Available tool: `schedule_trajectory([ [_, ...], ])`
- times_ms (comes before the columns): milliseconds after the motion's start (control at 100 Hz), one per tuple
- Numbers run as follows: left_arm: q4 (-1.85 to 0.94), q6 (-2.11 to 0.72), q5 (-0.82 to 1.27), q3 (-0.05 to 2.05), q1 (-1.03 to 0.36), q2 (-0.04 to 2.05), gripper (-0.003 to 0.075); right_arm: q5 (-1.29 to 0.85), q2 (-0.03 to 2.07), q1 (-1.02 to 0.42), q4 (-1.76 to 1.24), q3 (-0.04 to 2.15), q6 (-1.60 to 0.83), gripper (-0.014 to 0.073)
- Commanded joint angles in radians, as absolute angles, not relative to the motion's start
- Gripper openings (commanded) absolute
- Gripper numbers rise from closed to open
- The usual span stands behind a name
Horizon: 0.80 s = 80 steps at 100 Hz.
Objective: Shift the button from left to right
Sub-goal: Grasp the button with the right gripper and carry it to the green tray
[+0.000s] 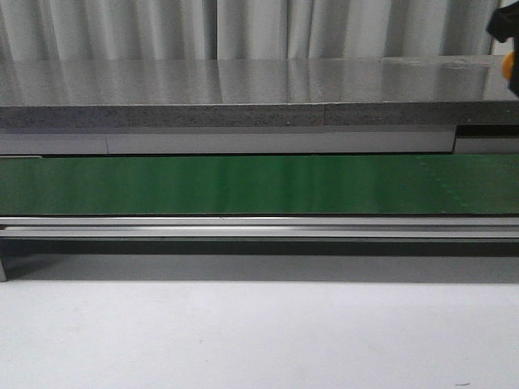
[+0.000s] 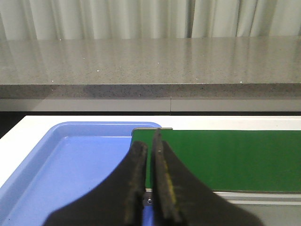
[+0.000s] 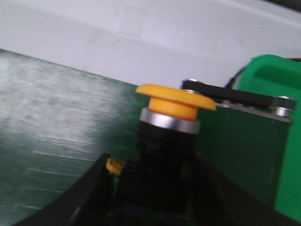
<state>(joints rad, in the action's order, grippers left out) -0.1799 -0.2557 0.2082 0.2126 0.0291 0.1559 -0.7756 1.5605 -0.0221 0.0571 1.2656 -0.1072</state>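
Grey curtains and a speckled stone counter [image 1: 243,89] are seen behind a green belt [image 1: 243,185]. The right gripper [image 3: 153,188] is clamped on the black body of the button [image 3: 175,101], held upright above the belt beside a green housing [image 3: 277,80]. The left gripper [image 2: 149,176] is pressed closed, holding nothing, between a blue tray [image 2: 56,169] and the belt's end.

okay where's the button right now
The button sits between the right gripper fingers in the right wrist view, held above the green belt. In the front view, only a blurry orange bit shows at the far right edge.
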Motion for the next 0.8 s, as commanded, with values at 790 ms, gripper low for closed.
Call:
schedule_trajectory([
  [790,-0.191,-0.256,0.120,0.242,0.023,0.167,0.0005,-0.576,1.786,0.465,0.053,1.301,-0.317,0.0205],
])
